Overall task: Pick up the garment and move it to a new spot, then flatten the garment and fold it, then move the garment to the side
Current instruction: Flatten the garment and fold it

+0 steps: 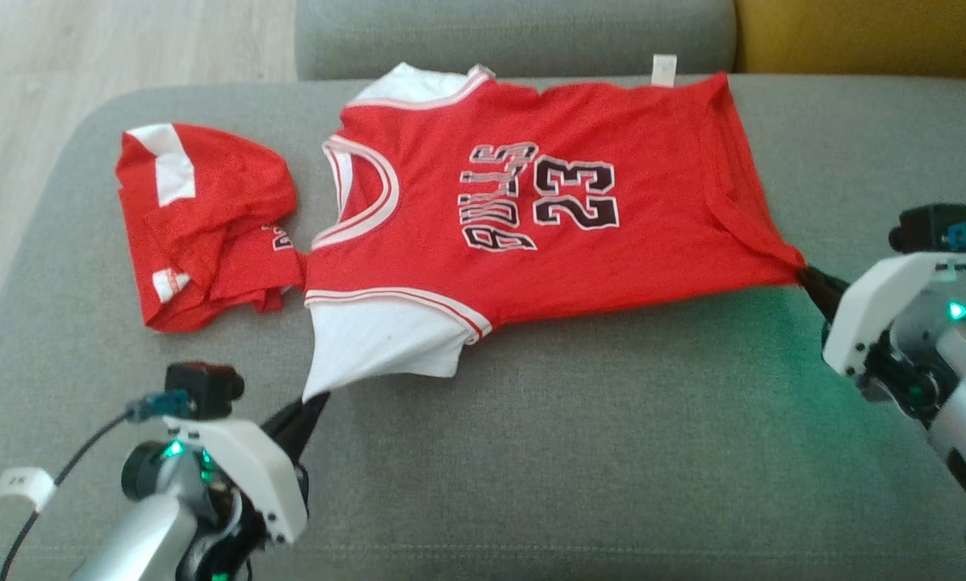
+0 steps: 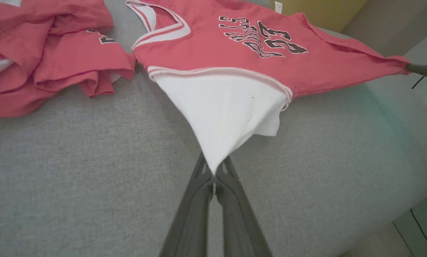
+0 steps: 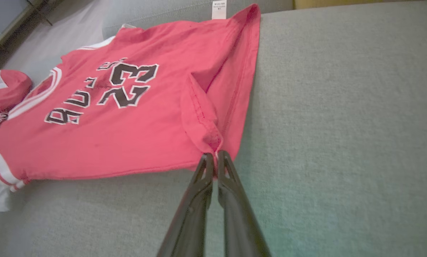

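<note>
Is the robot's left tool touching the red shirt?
Touching. The left wrist view shows the left tool pinched shut on the shirt, at its white sleeve tip.

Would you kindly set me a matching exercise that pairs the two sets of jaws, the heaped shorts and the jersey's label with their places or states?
Things:
1. left jaws
2. right jaws
3. shorts
4. label

Places or states:
A. shut on the red hem corner
B. heaped to the left of the jersey, by its neckline
C. white, sticking out at the far hem edge
D. shut on the tip of the white sleeve

Pairs: 1-D, 2-A, 3-B, 4-C
</note>
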Tool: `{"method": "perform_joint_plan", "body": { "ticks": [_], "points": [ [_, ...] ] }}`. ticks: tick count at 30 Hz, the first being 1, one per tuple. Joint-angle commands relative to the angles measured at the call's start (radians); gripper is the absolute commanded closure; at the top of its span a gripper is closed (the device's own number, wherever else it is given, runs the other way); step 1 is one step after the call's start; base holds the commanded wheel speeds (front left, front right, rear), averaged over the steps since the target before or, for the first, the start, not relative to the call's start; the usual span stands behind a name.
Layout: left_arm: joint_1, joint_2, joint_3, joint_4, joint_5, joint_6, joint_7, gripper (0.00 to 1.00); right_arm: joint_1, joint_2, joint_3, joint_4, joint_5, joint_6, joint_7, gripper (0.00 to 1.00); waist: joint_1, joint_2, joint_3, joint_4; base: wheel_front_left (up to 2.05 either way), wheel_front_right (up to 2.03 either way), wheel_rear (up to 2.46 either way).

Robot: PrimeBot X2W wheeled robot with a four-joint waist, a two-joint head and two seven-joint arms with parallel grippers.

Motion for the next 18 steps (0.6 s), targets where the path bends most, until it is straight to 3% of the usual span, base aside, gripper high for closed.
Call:
{"method": "perform_joint_plan", "body": {
  "ticks": [1,18],
  "points": [
    [-0.025,0.050,0.037,-0.060,-0.002,0.015,0.008,1.00,0.007,-0.046,0.015,-0.024,0.008,0.008,0.014,1.00,0.0000,0.0000,-0.023,0.005,0.00,0.00,0.00],
    [0.131,0.123,0.018,-0.223,-0.045,0.053,0.082,1.00,0.155,-0.174,0.108,-0.175,0.094,0.008,0.292,1.00,0.0000,0.0000,-0.079,-0.024,0.00,0.00,0.00]
  ]
}}
